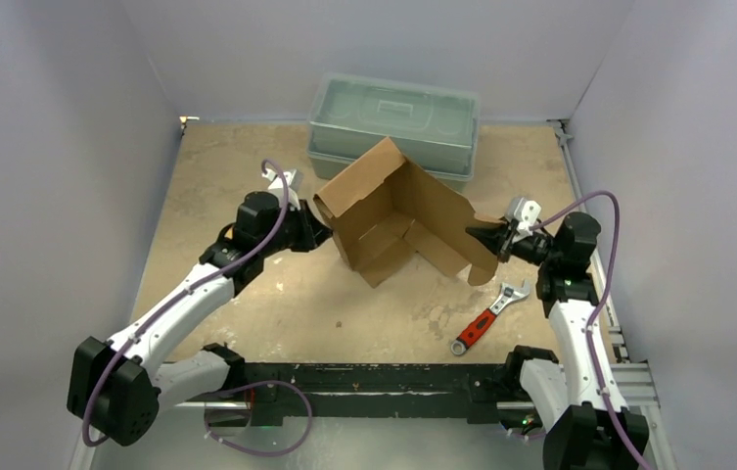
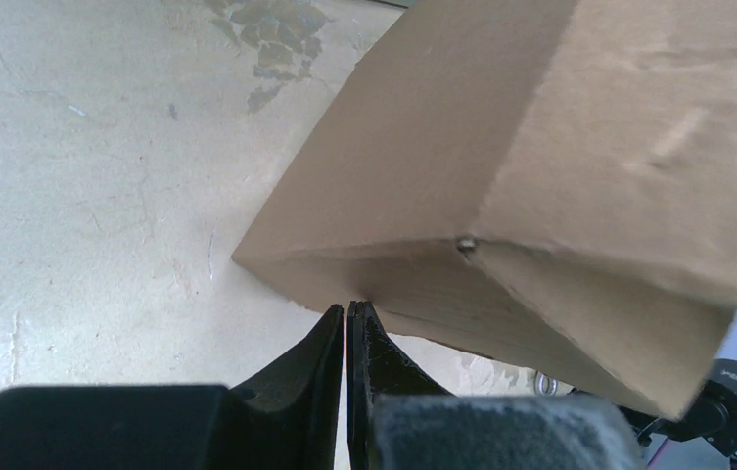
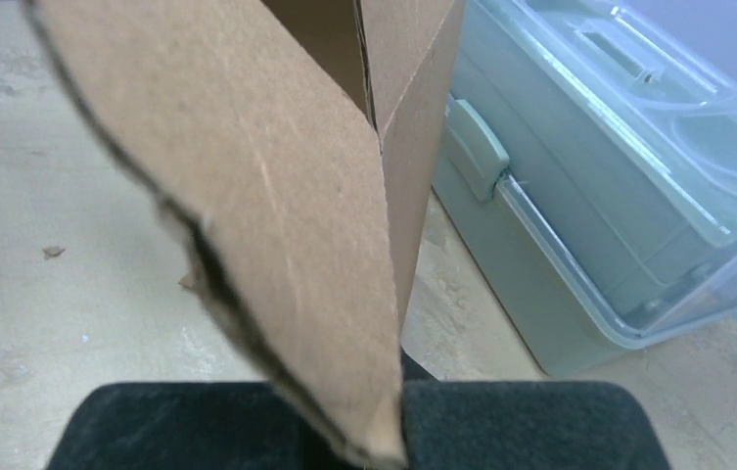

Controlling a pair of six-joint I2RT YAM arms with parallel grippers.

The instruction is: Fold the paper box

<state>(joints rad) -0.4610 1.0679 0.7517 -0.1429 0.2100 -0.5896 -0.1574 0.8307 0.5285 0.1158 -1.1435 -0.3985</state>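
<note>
The paper box (image 1: 398,211) is a brown cardboard sheet, partly folded, standing open in the middle of the table with its walls and flaps raised. My left gripper (image 1: 322,231) is at its left corner. In the left wrist view that gripper (image 2: 347,309) is shut, nothing shows between the fingers, and the tips touch the lower edge of the box (image 2: 501,147). My right gripper (image 1: 482,238) holds the right-hand flap. The right wrist view shows the flap of the box (image 3: 286,196) running down between the pads of the gripper (image 3: 389,441), which is shut on it.
A grey-green plastic toolbox (image 1: 393,122) stands right behind the box, close on the right in the right wrist view (image 3: 619,196). A red-handled adjustable wrench (image 1: 486,318) lies on the table near the right arm's base. White walls enclose the worn tabletop (image 1: 247,176).
</note>
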